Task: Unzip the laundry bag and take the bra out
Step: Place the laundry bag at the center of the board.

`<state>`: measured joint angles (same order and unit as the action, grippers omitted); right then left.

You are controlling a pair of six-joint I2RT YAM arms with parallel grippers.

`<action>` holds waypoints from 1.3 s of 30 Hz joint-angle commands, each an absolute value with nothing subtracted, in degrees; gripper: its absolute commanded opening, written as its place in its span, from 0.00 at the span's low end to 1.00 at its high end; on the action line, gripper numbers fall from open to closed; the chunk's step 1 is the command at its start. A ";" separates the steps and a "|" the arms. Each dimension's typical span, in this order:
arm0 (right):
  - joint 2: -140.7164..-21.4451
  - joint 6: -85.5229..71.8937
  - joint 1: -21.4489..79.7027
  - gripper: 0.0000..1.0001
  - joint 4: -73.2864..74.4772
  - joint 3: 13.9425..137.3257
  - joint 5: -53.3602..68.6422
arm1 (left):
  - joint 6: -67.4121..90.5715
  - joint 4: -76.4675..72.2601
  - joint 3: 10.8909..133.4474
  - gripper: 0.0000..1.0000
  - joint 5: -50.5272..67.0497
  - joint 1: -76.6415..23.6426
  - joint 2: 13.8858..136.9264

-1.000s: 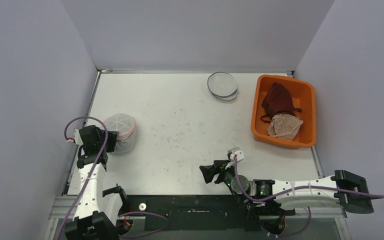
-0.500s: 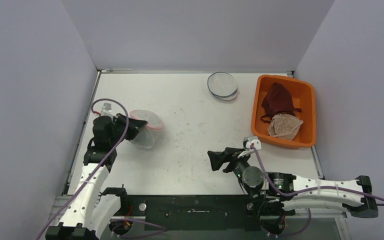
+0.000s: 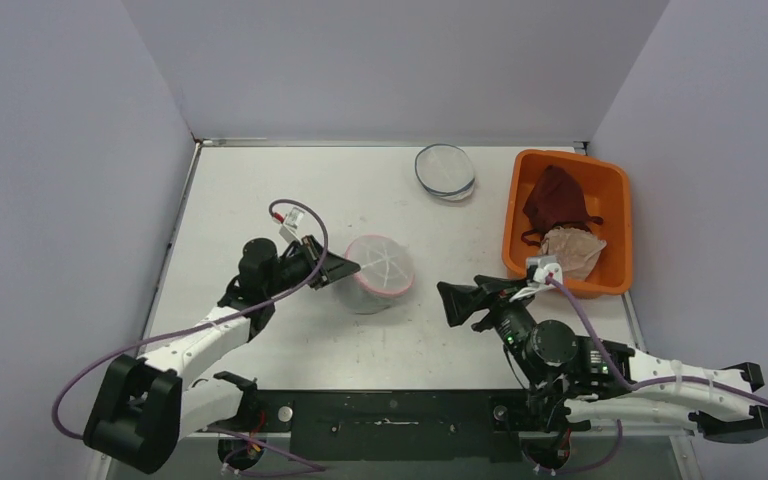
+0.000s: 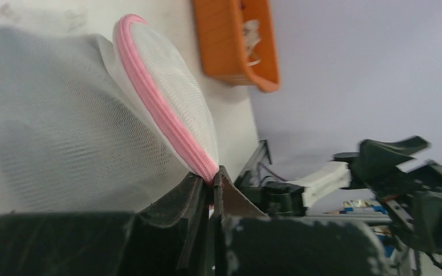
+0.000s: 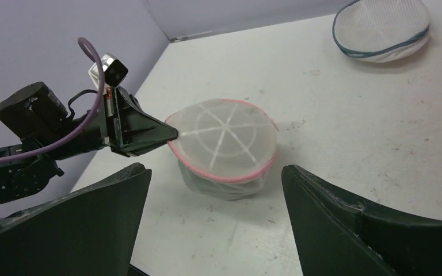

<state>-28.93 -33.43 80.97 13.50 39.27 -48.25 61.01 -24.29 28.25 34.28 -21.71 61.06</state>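
Note:
The laundry bag (image 3: 380,270) is a round white mesh pouch with a pink zipper rim, resting near the table's middle. My left gripper (image 3: 352,268) is shut on the bag's left rim. In the left wrist view both fingertips pinch the pink zipper (image 4: 172,121) where the left gripper (image 4: 212,179) meets it. My right gripper (image 3: 448,305) stands open just right of the bag, not touching it. In the right wrist view the bag (image 5: 224,132) lies ahead between the wide-spread fingers of the right gripper (image 5: 216,169). The bra is in the orange bin.
A second mesh bag (image 3: 445,171) with a blue rim lies at the back. An orange bin (image 3: 615,190) at the right holds a dark red garment (image 3: 552,198) and a pale one (image 3: 572,250). Purple walls enclose the table.
The left gripper closed on the bag's rim and carried it from the table's left side toward the middle. The right gripper moved forward and right and opened wider.

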 commanded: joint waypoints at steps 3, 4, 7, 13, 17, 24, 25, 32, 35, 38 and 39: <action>-32.37 -34.34 80.47 0.87 10.61 31.30 -49.94 | 58.69 -43.68 19.43 0.00 30.66 -22.51 72.67; -33.11 -35.07 80.38 0.87 9.57 30.11 -49.58 | 59.81 -45.19 17.97 0.00 29.37 -22.37 73.33; -36.63 -38.86 78.77 0.84 8.39 28.67 -46.91 | 59.61 -43.08 17.12 0.00 26.64 -22.50 71.36; -45.05 -45.77 51.25 0.82 -3.44 26.44 -10.74 | 58.87 -38.08 17.95 0.00 22.94 -23.39 65.38; -55.52 -48.43 31.18 0.84 -22.32 22.60 16.60 | 55.48 -27.17 20.15 0.00 19.92 -23.38 61.95; -81.13 -54.68 24.05 0.82 -45.98 26.86 30.00 | 58.30 -32.66 14.70 0.00 20.44 -23.51 61.42; -84.72 -55.14 24.29 0.82 -47.40 28.29 30.64 | 58.32 -32.46 14.56 0.00 20.76 -23.63 62.05; -95.49 -53.86 26.74 0.79 -47.05 35.94 31.71 | 58.62 -31.16 13.17 0.00 20.45 -23.93 62.83; -99.01 -54.04 27.50 0.70 -45.42 38.30 31.84 | 59.09 -29.89 12.69 0.00 19.82 -23.98 62.16; -99.41 -51.97 29.20 0.55 -40.85 39.94 30.38 | 59.66 -26.48 12.54 0.00 18.02 -23.97 60.66; -99.10 -51.76 29.32 0.48 -40.21 39.87 29.97 | 59.68 -26.28 12.27 0.00 17.68 -23.96 60.08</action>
<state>-99.55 -54.26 27.88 -41.23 37.89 30.28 59.53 -28.95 12.97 20.38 -23.70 62.26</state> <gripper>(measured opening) 0.571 0.028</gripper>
